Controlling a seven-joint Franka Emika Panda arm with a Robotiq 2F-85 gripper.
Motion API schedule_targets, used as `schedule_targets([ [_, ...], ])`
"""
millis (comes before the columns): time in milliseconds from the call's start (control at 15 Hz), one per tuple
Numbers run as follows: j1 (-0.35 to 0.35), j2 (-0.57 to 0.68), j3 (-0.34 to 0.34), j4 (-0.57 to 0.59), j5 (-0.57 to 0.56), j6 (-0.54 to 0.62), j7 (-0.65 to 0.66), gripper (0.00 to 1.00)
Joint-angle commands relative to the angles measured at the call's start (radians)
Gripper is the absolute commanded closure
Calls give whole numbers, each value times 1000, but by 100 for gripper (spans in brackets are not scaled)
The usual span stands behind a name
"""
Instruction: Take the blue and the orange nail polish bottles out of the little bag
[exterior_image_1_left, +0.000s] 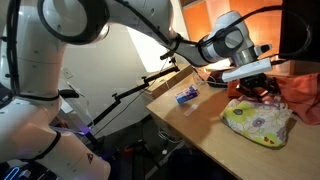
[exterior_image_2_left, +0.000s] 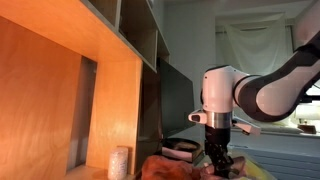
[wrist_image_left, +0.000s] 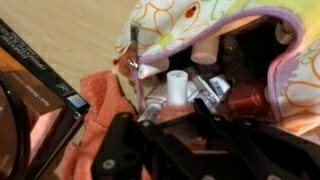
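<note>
The little bag (exterior_image_1_left: 258, 122) lies on the wooden table, pale with a floral pattern and purple trim. In the wrist view the little bag (wrist_image_left: 190, 22) gapes open, and I see into it. Inside are a white-capped bottle (wrist_image_left: 177, 86), a dark red bottle (wrist_image_left: 246, 101) and silvery items. No orange bottle is clear to me. A small blue thing (exterior_image_1_left: 187, 95) lies on the table, apart from the bag. My gripper (exterior_image_1_left: 258, 88) hangs just above the bag's mouth and also shows in an exterior view (exterior_image_2_left: 220, 160). Its dark fingers (wrist_image_left: 195, 112) are too dim to show the gap.
An orange-red cloth (exterior_image_1_left: 300, 92) lies behind the bag and shows under it in the wrist view (wrist_image_left: 100, 105). A flat dark case (wrist_image_left: 30, 95) lies beside the cloth. The table edge (exterior_image_1_left: 190, 125) runs near the bag. A wooden shelf unit (exterior_image_2_left: 60, 90) stands close by.
</note>
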Motion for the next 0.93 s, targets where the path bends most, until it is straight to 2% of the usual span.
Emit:
schedule_targets([
  [0, 46, -79, -39, -73, -62, 41, 67, 97],
  [400, 86, -112, -60, -92, -128, 38, 131, 98],
  [467, 86, -112, -58, -91, -127, 29, 130, 82],
  [533, 81, -112, -52, -93, -118, 30, 129, 71],
  [600, 79, -111, -52, -96, -116, 26, 132, 66],
  [867, 59, -100, -50, -103, -94, 23, 127, 35],
])
